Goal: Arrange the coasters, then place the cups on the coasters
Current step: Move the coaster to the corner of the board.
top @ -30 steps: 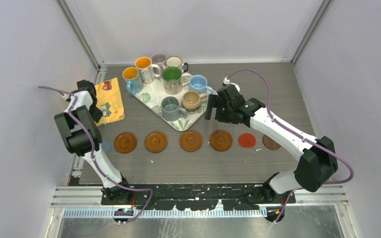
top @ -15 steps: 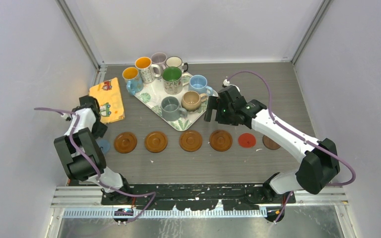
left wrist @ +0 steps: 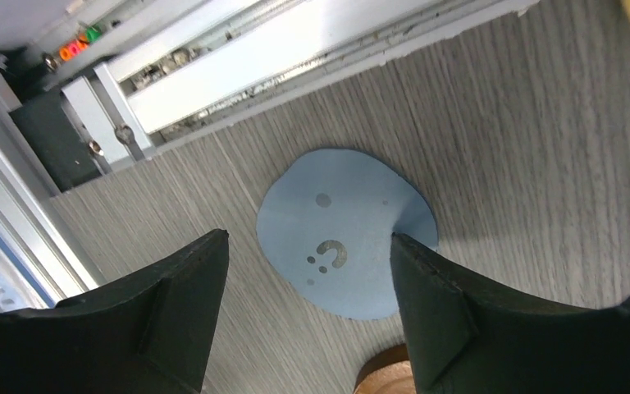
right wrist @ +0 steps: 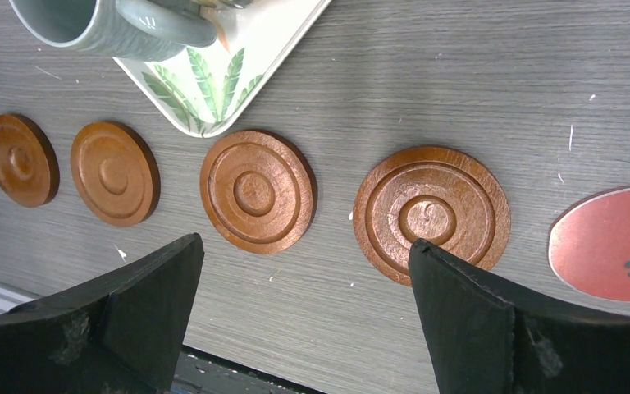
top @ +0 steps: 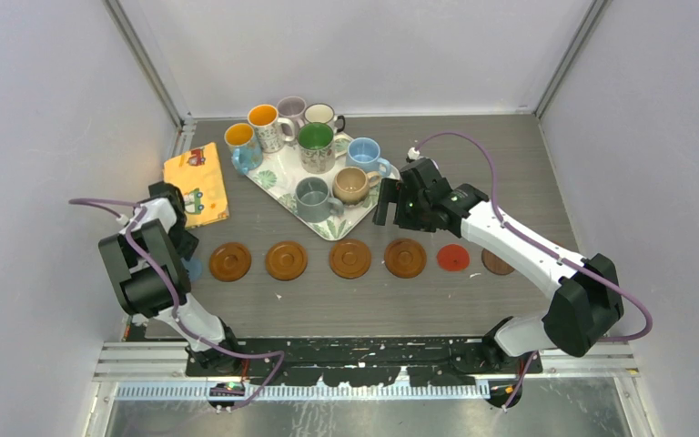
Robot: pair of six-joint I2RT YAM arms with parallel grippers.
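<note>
Seven coasters (top: pixel 350 258) (four ringed wood, one blue, one red, one dark brown), eight cups (top: pixel 316 141), one leaf-patterned tray (top: pixel 335 228), one yellow cloth (top: pixel 198 182).

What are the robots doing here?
Two robot arms are setting out coasters for cups. The coasters lie in a row. The left gripper hangs open over a thin blue coaster at one end. The right gripper is open above the wooden ones. The cups wait on and beside the tray, none on a coaster yet.
</note>
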